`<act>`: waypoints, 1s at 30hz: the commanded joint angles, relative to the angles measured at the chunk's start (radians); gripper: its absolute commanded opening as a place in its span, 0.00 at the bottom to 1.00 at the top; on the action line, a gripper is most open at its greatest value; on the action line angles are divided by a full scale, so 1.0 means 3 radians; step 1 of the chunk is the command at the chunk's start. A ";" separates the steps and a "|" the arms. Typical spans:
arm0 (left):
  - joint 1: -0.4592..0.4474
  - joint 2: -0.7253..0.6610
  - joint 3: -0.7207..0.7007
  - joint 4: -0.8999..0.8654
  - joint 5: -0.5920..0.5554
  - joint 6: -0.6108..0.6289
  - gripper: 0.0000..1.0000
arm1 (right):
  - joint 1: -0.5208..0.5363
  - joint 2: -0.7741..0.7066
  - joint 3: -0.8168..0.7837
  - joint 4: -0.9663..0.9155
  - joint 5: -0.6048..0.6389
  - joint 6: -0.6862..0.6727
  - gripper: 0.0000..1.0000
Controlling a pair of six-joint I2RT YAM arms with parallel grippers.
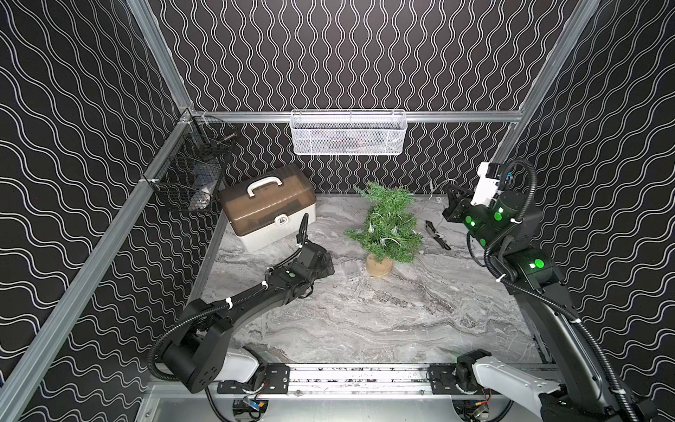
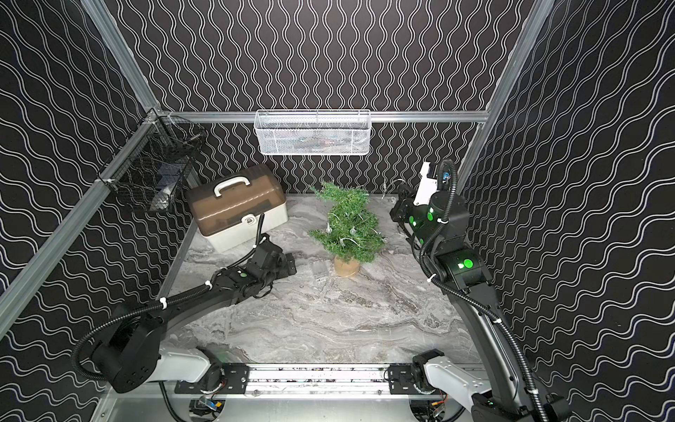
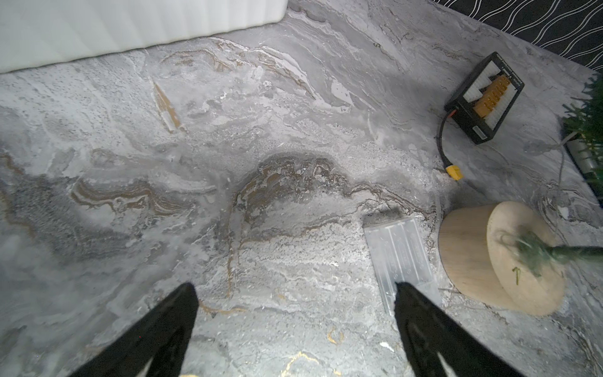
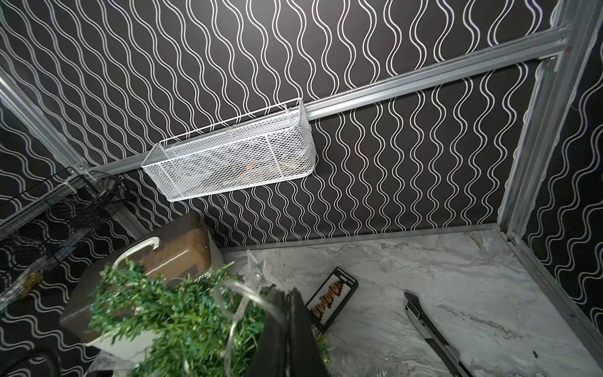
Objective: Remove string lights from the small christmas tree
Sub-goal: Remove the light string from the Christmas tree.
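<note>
Several bulbs of the lights (image 1: 394, 231) hang on the tree (image 1: 387, 219), which leans near the back of the tabletop (image 1: 365, 321). One strand rises to the right gripper (image 4: 287, 298), pinched shut on it. Their clear box (image 3: 401, 258) lies just beside the tree's base. The left gripper (image 3: 293, 290) hovers low beside it, spread wide.

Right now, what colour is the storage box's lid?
Translucent smoky brown, over a white body; the storage box's lid shows best in a top view.
</note>
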 commanded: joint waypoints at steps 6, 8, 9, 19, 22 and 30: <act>0.0000 -0.0063 -0.0005 -0.0019 -0.0030 -0.0003 0.98 | 0.0021 -0.0178 0.0058 -0.0342 -0.0143 0.0089 0.00; 0.0000 -0.0059 -0.0001 -0.0018 -0.0034 -0.0010 0.98 | 0.0020 -0.0226 0.0073 -0.0389 -0.0214 0.0114 0.00; 0.0001 -0.0057 0.0000 -0.0014 -0.0029 -0.0010 0.98 | 0.0019 -0.0239 0.0084 -0.0401 -0.0259 0.0122 0.00; 0.0002 -0.0052 0.0041 -0.0026 -0.0008 -0.0031 0.97 | 0.0032 -0.0230 0.0250 -0.0372 -0.1062 0.0297 0.00; -0.0001 -0.0065 0.0037 -0.0023 -0.0012 -0.0020 0.97 | 0.0039 -0.0202 0.0244 -0.0257 -0.1239 0.0339 0.00; -0.0001 -0.0099 0.0054 -0.0037 -0.0023 -0.0010 0.97 | 0.0140 0.0141 0.0502 0.0055 -0.1546 0.0476 0.00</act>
